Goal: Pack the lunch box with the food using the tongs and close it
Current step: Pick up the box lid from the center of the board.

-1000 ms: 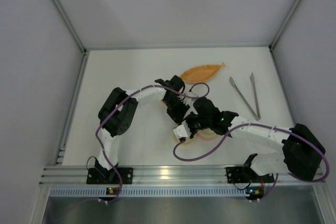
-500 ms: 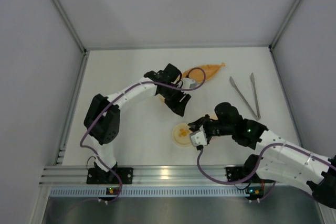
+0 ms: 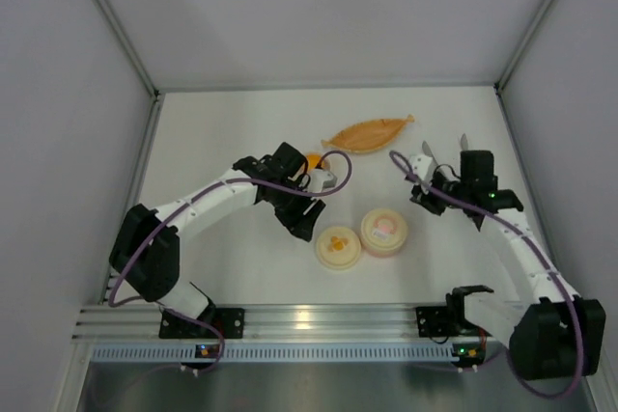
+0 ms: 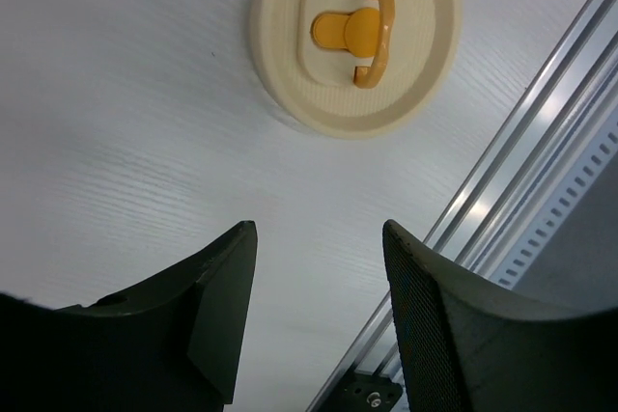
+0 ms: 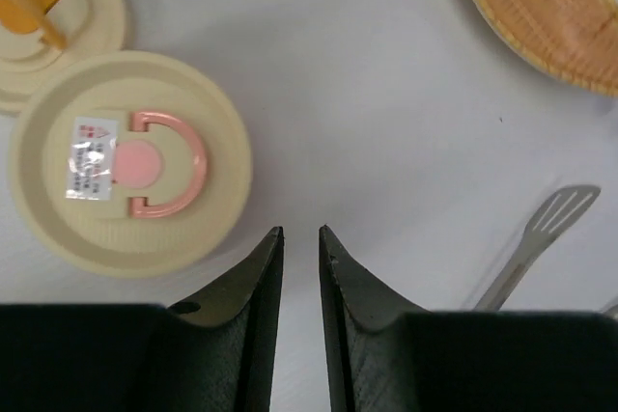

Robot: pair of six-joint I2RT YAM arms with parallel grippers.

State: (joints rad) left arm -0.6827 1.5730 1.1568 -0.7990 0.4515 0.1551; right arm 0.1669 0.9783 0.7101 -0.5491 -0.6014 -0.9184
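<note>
Two round cream lunch box pieces stand side by side near the front: one with an orange handle [image 3: 339, 248] [image 4: 354, 36] and a taller one with a pink handle [image 3: 384, 232] [image 5: 130, 163]. My left gripper [image 3: 302, 227] [image 4: 319, 238] hangs open and empty just left of the orange-handled piece. The silver tongs [image 3: 463, 145] lie at the right, mostly under my right arm; one slotted tip [image 5: 546, 229] shows. Right gripper [image 3: 418, 192] [image 5: 299, 233] hovers over bare table by the tongs, jaws a narrow gap apart, holding nothing. A small orange food piece [image 3: 312, 159] peeks out behind the left wrist.
The long orange leaf-shaped dish [image 3: 367, 132] [image 5: 541, 16] lies at the back centre. An aluminium rail [image 3: 309, 320] [image 4: 521, 132] runs along the near table edge. White walls enclose the table on three sides.
The arms have drawn apart from the middle. The left gripper opened and pulled back left. The right arm swung right over the tongs, and the pink-handled piece now stands uncovered beside the orange-handled one.
</note>
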